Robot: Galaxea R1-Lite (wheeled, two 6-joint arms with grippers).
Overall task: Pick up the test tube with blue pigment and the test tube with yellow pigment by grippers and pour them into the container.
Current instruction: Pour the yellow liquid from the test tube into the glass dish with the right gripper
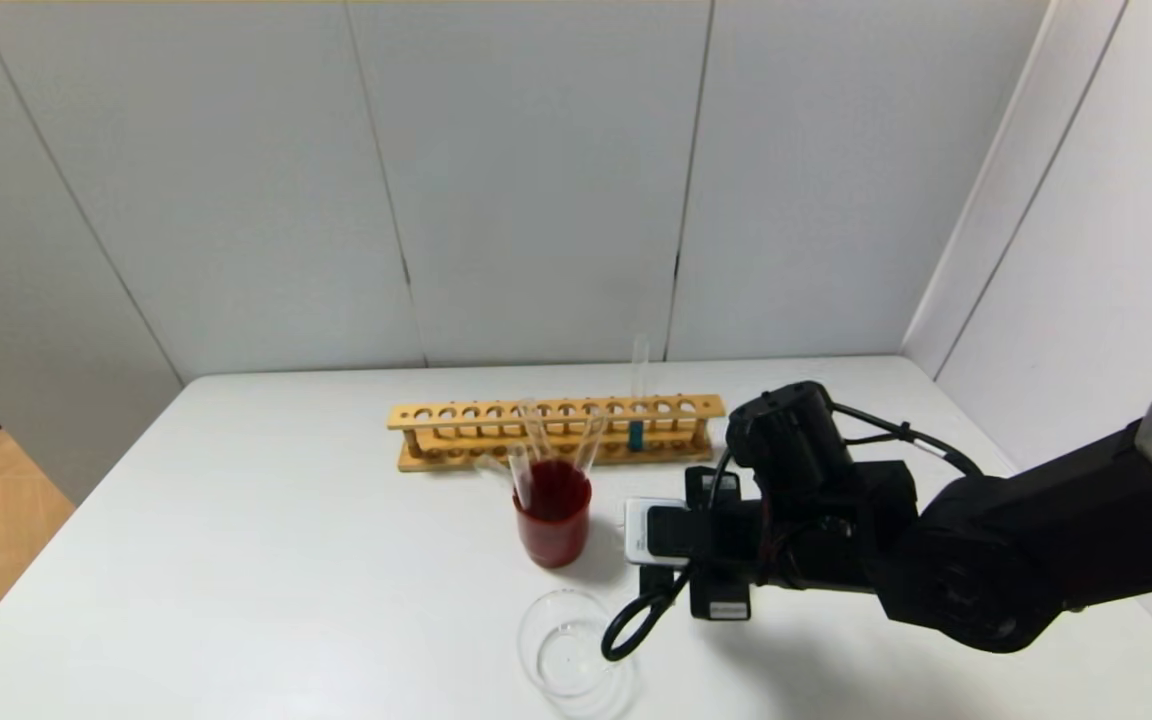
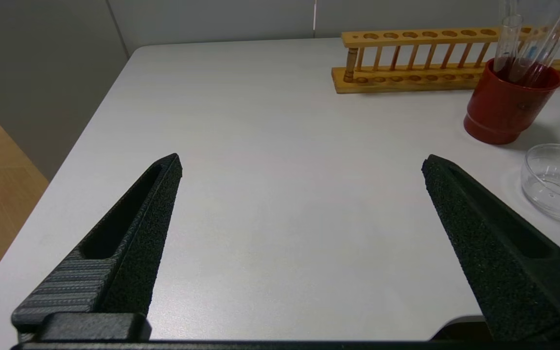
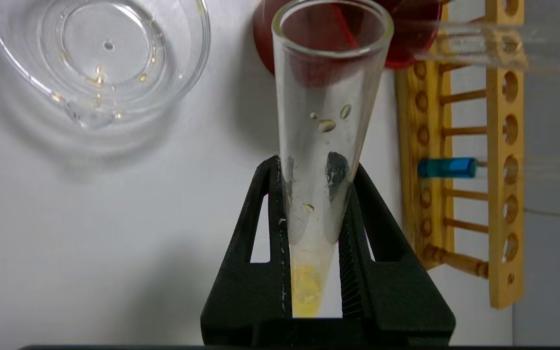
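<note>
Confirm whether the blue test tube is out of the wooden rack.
No, the test tube with blue pigment stands in the wooden rack; the right gripper holds the yellow one.

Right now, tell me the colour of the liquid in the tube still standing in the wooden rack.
Teal-blue, in the test tube with blue pigment; clearest in the right wrist view.

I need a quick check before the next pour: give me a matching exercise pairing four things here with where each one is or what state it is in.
Things:
1. test tube with yellow pigment
2. test tube with blue pigment
3. container
4. left end effector

States:
A. standing in the wooden rack
B. open above bare table, holding nothing
C. clamped in the right end effector, a little yellow liquid at its base
D. on the table in front of the red beaker, with yellowish drops inside

Pairs: 1-C, 2-A, 3-D, 4-B
</note>
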